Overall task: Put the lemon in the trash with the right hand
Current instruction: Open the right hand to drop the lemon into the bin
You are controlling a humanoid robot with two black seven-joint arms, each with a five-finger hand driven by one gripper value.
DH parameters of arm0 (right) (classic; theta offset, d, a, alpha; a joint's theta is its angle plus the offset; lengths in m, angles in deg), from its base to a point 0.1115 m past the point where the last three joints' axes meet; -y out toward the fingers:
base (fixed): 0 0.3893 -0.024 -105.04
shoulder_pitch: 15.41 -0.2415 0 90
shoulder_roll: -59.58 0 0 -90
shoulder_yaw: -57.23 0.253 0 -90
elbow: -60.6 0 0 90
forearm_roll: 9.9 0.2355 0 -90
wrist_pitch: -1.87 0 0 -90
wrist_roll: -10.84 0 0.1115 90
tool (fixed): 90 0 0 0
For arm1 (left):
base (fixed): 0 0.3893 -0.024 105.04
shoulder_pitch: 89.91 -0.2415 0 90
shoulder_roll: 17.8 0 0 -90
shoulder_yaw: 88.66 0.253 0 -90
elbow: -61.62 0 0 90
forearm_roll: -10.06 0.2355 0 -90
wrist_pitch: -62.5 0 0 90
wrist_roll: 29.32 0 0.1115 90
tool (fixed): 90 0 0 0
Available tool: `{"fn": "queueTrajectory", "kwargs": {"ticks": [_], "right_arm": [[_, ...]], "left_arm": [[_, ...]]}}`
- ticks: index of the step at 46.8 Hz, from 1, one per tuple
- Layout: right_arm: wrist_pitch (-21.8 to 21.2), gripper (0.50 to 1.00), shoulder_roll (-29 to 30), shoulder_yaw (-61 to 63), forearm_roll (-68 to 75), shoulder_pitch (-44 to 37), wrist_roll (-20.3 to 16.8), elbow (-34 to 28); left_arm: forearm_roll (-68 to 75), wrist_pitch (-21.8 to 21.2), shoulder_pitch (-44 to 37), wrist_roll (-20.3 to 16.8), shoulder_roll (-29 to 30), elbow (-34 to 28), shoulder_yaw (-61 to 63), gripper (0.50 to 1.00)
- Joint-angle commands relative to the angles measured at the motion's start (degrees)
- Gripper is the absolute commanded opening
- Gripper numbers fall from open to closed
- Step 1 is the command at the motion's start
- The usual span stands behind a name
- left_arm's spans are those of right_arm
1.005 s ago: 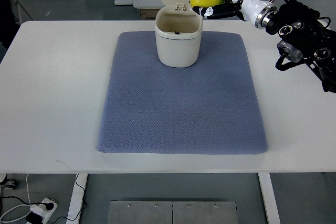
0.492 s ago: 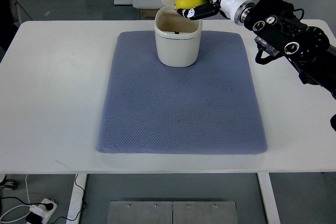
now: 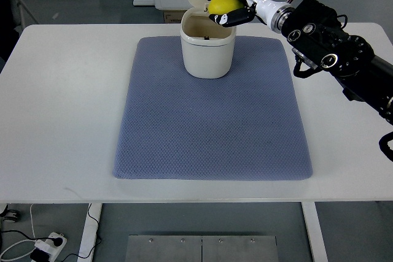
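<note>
Our right hand (image 3: pixel 233 5) has its fingers wrapped tight around the yellow lemon (image 3: pixel 224 5), and we see it hanging just above the far right rim of the cream trash bin (image 3: pixel 207 53), whose lid stands open on the blue mat (image 3: pixel 212 121).

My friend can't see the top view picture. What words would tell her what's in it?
The right robot hand holds a yellow lemon above the rim of an open cream trash bin. The bin stands on a blue-grey mat on a white table.
</note>
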Motion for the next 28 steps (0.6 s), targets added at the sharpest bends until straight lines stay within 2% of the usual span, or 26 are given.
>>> {"fn": "queueTrajectory", "kwargs": {"ticks": [1,12,25,28], "right_arm": [[0.39,0.506,0.00,0.02,0.00,0.03,-1.02,0.00],[0.39,0.623,0.00,0.02,0.09,-0.06,-1.11,-0.26],[0.21,0.686,0.00,0.02,0.09,-0.06,-1.11,-0.79],[0.12,0.717,0.00,0.02,0.09,-0.06,-1.11,-0.88]], "left_arm": [[0.00,0.00,0.01,0.00,0.00,0.00,0.00,1.000],[0.00,0.00,0.01,0.00,0.00,0.00,0.00,1.000],[0.00,0.00,0.01,0.00,0.00,0.00,0.00,1.000],[0.00,0.00,0.01,0.00,0.00,0.00,0.00,1.000]]}}
